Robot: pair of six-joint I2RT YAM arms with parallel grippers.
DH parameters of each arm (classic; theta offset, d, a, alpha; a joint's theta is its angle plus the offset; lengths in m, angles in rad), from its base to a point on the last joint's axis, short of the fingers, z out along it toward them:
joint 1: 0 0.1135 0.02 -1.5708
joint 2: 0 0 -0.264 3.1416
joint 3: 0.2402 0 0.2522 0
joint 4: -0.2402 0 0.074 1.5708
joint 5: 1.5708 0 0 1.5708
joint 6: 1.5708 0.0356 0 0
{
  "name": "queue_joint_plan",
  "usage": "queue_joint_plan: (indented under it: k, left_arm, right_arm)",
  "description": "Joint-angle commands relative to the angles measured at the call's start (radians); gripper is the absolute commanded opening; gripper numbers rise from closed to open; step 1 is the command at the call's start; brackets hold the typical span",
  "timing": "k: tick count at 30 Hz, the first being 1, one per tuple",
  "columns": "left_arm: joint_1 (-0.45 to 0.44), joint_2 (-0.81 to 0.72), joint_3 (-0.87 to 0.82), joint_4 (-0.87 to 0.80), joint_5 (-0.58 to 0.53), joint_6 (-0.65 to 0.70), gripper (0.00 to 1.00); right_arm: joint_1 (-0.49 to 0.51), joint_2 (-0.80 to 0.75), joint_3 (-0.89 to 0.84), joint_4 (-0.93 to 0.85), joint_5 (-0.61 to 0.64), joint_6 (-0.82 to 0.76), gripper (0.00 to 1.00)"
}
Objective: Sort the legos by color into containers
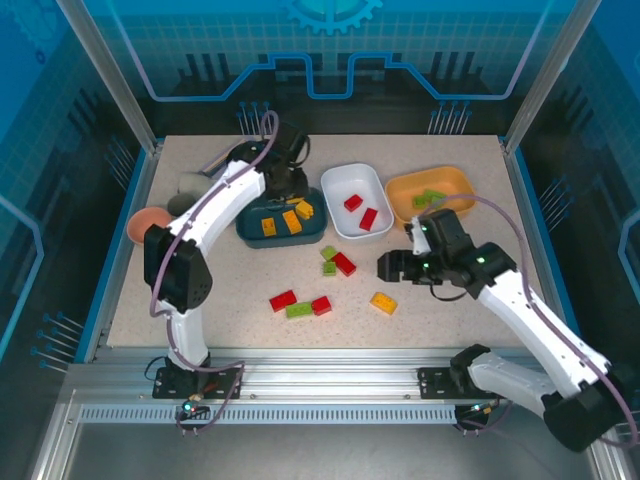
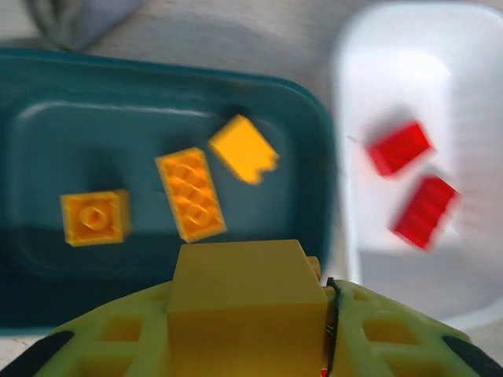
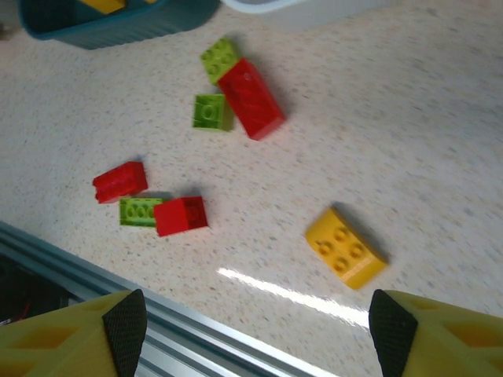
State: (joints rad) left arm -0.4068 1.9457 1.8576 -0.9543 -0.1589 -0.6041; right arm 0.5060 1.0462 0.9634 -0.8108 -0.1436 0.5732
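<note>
My left gripper (image 1: 288,190) hangs over the dark teal dish (image 1: 250,232), shut on a pale yellow lego (image 2: 244,306). Three yellow-orange legos (image 2: 190,193) lie in that teal dish (image 2: 157,71). The white dish (image 1: 340,180) holds two red legos (image 2: 399,147). The yellow-orange dish (image 1: 445,182) holds green legos (image 1: 428,198). My right gripper (image 3: 255,330) stands open above the table, just behind a loose yellow lego (image 3: 346,246). Red legos (image 3: 251,98) and green legos (image 3: 211,111) lie in two small groups on the table, one of them at the front left (image 1: 298,305).
A pink cup (image 1: 150,225) and a grey object (image 1: 185,185) stand at the table's left, beside the left arm. An aluminium rail (image 3: 78,267) runs along the near edge. Blue frame walls enclose the table.
</note>
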Motion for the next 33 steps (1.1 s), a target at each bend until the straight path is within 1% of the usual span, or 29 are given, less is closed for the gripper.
queue_joint_plan:
  k: [1, 6, 13, 15, 18, 22, 26, 30, 33]
  left_arm:
    - [0.046, 0.093, 0.029, 0.01, 0.005, -0.017, 0.34]
    - [0.121, 0.214, 0.113, -0.012, 0.001, -0.033, 0.35]
    - [0.172, 0.314, 0.149, -0.01, 0.008, -0.02, 0.39]
    - [0.179, 0.326, 0.155, -0.011, 0.012, -0.017, 0.44]
    - [0.18, 0.327, 0.169, -0.028, 0.022, -0.01, 0.57]
    - [0.177, 0.248, 0.136, -0.015, 0.03, -0.012, 0.67]
    - [0.167, 0.119, 0.067, -0.006, 0.04, -0.024, 0.73]
    - [0.163, -0.08, -0.088, 0.014, 0.046, -0.062, 0.76]
    - [0.164, -0.272, -0.223, 0.012, 0.006, -0.095, 0.78]
  right_arm:
    - [0.064, 0.093, 0.075, 0.128, -0.025, -0.039, 0.78]
    - [0.123, 0.238, 0.156, 0.187, -0.043, -0.061, 0.8]
    - [0.202, 0.38, 0.245, 0.185, -0.017, -0.106, 0.8]
    - [0.221, 0.41, 0.265, 0.171, 0.002, -0.118, 0.8]
    - [0.259, 0.459, 0.307, 0.128, 0.046, -0.15, 0.8]
    - [0.322, 0.515, 0.347, 0.111, 0.094, -0.205, 0.81]
    - [0.397, 0.583, 0.392, 0.09, 0.137, -0.288, 0.84]
    - [0.494, 0.697, 0.479, 0.035, 0.187, -0.363, 0.88]
    - [0.556, 0.778, 0.539, 0.02, 0.216, -0.381, 0.91]
